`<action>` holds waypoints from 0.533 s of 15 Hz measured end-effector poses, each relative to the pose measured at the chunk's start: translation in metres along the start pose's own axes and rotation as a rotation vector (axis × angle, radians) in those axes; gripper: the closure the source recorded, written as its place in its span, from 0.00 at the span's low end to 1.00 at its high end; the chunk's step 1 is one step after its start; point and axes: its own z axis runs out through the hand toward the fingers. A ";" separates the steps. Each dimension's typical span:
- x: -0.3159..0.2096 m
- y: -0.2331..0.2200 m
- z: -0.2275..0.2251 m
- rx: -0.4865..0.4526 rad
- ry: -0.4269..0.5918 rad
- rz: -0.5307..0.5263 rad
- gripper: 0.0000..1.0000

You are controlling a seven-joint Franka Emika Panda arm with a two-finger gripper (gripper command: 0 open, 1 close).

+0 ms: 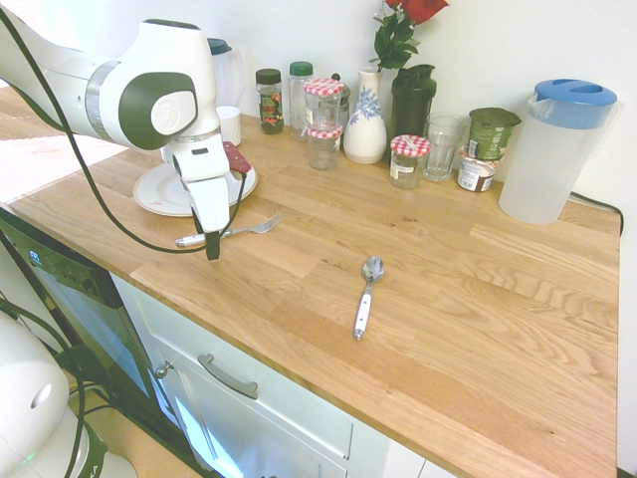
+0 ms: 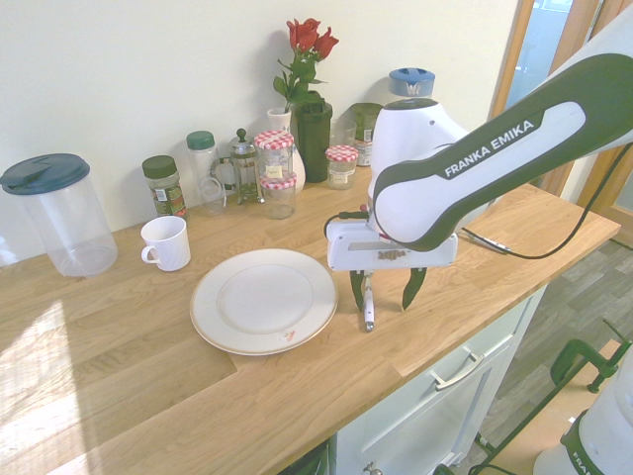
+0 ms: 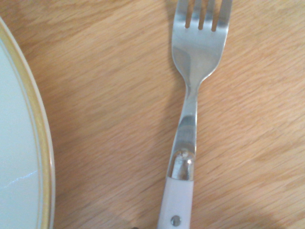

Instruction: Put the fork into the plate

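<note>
First exterior view: fork (image 1: 264,226) flat on the worktop (image 1: 448,299), just beside the plate (image 1: 164,191). Gripper (image 1: 213,249) low over its handle. The spoon (image 1: 373,269) lies well apart, unlikely to be confused.

Second exterior view: fingers spread, the handle between them, nearer the plate-side finger. Closing off-centre could drag or twist the fork. That finger is near the rim; a sideways slip might nudge the plate.

Wrist view: slim, smooth handle; a shallow pinch could let it swivel.

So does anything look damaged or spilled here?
No spill or breakage stands out; only the round white plate with a gilt edge carries a small brownish mark on its rim, perhaps decoration.
</note>
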 end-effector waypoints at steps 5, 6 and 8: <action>0.004 -0.001 0.002 0.002 -0.004 0.010 1.00; 0.005 -0.001 0.002 0.003 -0.004 0.012 1.00; 0.006 -0.001 0.002 0.003 -0.005 0.015 1.00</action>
